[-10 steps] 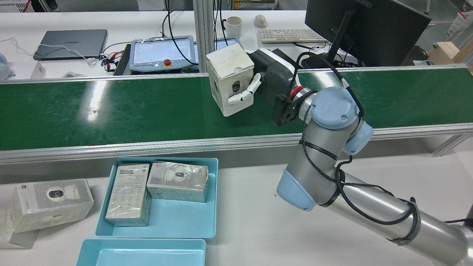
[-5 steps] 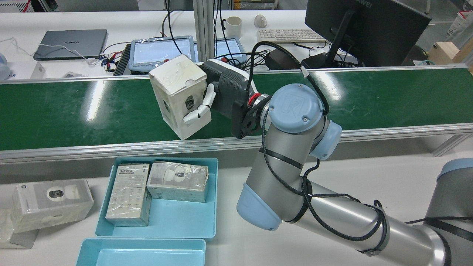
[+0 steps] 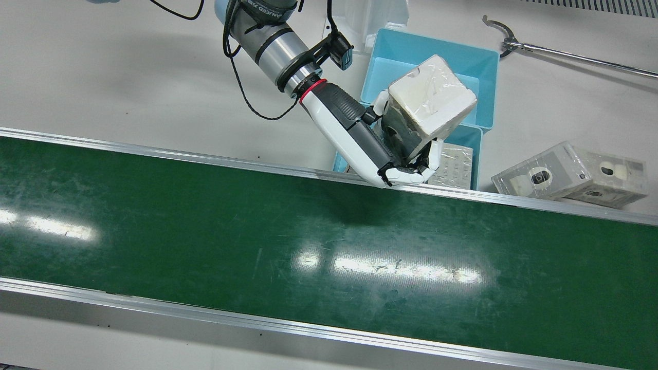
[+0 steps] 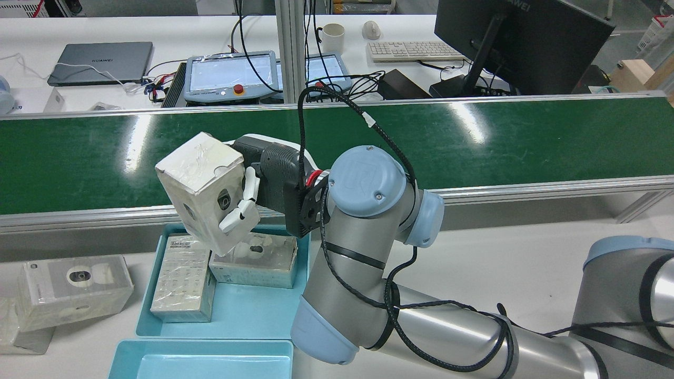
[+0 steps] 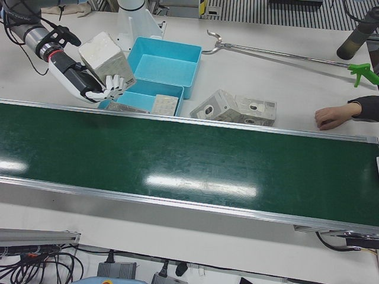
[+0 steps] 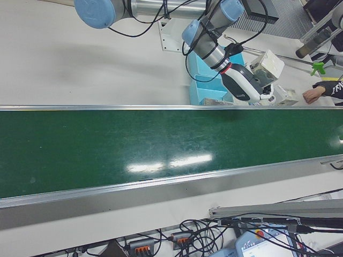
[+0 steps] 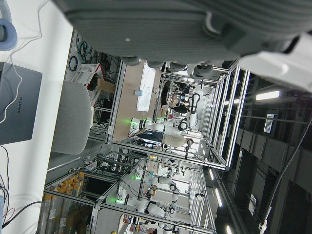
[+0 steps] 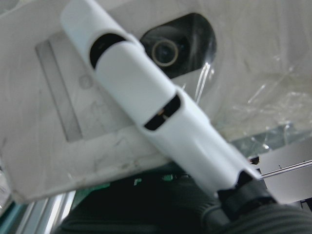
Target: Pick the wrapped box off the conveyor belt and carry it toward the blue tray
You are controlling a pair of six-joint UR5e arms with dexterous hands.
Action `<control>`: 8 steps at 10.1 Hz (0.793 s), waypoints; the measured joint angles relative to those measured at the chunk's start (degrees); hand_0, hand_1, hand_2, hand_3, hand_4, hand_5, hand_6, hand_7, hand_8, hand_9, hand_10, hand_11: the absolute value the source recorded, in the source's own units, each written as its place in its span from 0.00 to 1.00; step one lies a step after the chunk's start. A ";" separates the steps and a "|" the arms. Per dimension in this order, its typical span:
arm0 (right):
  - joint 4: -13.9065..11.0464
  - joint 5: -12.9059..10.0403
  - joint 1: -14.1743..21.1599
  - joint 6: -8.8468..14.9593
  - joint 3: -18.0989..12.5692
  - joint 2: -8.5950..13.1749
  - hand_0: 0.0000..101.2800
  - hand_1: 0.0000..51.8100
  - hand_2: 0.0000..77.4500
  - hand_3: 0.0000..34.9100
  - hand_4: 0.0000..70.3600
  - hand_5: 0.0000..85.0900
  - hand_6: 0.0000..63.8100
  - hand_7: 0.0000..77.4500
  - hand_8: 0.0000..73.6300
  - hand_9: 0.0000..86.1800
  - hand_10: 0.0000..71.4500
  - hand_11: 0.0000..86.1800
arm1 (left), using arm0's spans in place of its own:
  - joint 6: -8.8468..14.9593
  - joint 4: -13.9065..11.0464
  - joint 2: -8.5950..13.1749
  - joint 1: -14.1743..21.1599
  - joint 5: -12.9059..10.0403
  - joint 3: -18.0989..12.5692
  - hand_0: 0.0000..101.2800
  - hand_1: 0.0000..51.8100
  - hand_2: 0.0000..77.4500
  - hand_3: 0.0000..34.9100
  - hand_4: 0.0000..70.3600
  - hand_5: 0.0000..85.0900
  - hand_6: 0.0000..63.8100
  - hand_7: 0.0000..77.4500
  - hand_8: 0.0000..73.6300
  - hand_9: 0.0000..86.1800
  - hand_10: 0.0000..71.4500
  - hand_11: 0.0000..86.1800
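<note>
My right hand (image 4: 247, 202) is closed around the wrapped box (image 4: 202, 189), held tilted in the air above the far edge of the blue tray (image 4: 247, 316), covering part of a packet inside. Behind lies the green belt (image 4: 79, 152). My left hand is not visible.

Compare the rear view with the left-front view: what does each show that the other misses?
Of the two, only the rear view shows the laptop, monitor and keyboard beyond the belt. Of the two, only the left-front view shows a person's hand on the table and the long reach tool. Both show the right robot hand holding the wrapped box tilted above the blue tray, and the empty conveyor belt.
</note>
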State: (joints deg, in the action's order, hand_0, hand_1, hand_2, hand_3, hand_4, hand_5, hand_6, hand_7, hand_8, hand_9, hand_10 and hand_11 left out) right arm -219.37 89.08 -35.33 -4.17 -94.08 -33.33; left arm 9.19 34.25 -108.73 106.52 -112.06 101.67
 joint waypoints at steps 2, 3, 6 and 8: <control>1.09 1.87 0.89 -1.82 0.96 0.56 0.65 0.11 0.38 0.00 0.56 0.65 0.69 0.48 0.73 0.42 0.53 0.46 | 0.00 0.00 0.00 0.00 0.00 0.00 0.00 0.00 0.01 0.00 0.00 0.01 0.01 0.01 0.01 0.00 0.00 0.01; 2.19 2.29 1.22 -2.39 1.22 0.81 0.65 0.11 0.38 0.00 0.53 0.69 0.69 0.48 0.81 0.39 0.53 0.46 | 0.00 0.00 0.00 0.00 0.00 0.00 0.00 0.00 0.01 0.00 0.00 0.01 0.01 0.01 0.01 0.00 0.01 0.01; 3.60 2.66 1.62 -2.90 1.14 1.84 0.65 0.13 0.40 0.00 0.35 0.65 0.73 0.34 0.64 0.23 0.31 0.46 | 0.00 0.00 0.00 0.00 0.00 0.00 0.00 0.00 0.01 0.00 0.00 0.01 0.01 0.01 0.01 0.00 0.00 0.01; 3.74 2.73 1.65 -2.94 0.84 2.52 0.83 0.56 0.39 0.00 0.27 0.40 0.48 0.11 0.36 0.02 0.00 0.27 | 0.00 0.00 0.00 0.00 0.00 0.00 0.00 0.00 0.01 0.00 0.00 0.01 0.01 0.01 0.01 0.01 0.01 0.01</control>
State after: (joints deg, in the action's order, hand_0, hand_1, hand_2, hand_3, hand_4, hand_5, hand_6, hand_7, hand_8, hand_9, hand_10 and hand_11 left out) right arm -215.64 91.82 -33.68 -7.11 -93.24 -30.81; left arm 9.18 34.25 -108.73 106.52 -112.06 101.67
